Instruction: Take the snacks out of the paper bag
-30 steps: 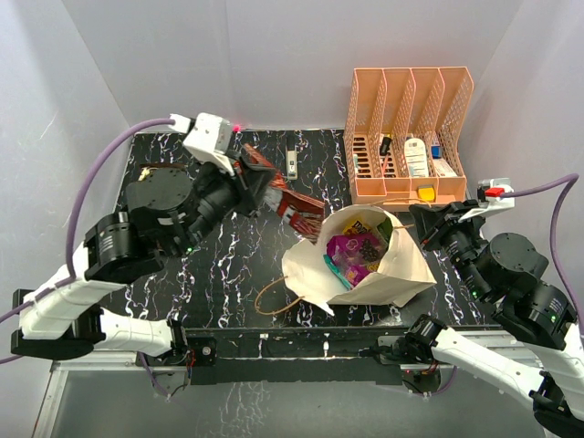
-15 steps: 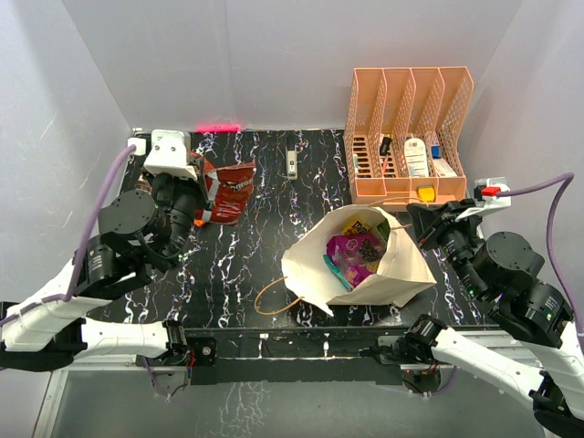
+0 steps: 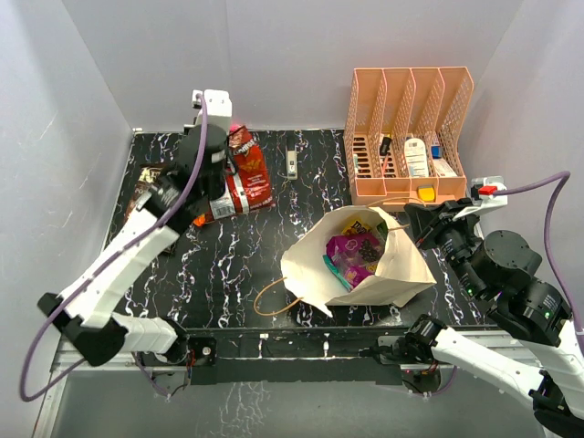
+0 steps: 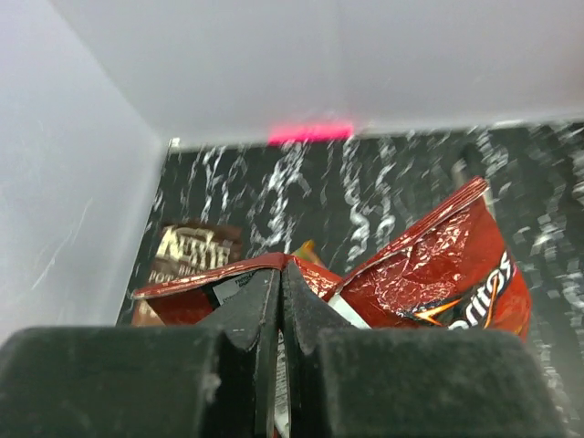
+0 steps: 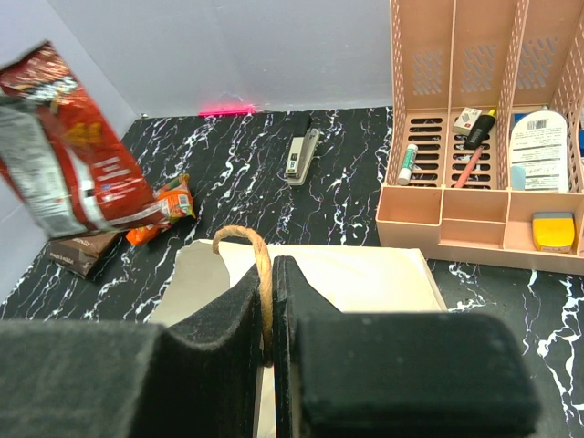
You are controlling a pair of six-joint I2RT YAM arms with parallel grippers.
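Note:
My left gripper (image 3: 217, 173) is shut on the edge of a red foil snack packet (image 3: 248, 178) and holds it above the table's far left; the wrist view shows the jaws (image 4: 280, 278) pinching that packet (image 4: 438, 274). A dark brown packet (image 3: 146, 187) and an orange packet (image 5: 164, 212) lie on the table beneath it. The tan paper bag (image 3: 401, 269) lies open at centre right with a purple packet (image 3: 351, 246), a green one (image 3: 336, 271) and a dark one (image 3: 365, 222) inside. My right gripper (image 3: 417, 219) is shut on the bag's cord handle (image 5: 260, 265).
A peach mesh file organiser (image 3: 406, 190) with bottles and tubes stands at the back right, just behind the bag. A small stapler (image 3: 291, 164) lies at the back centre. The bag's other cord handle (image 3: 267, 297) loops onto the table near the front.
My left arm has carried the red packet from beside the bag to the far left back of the table. The right gripper and the bag have stayed put.

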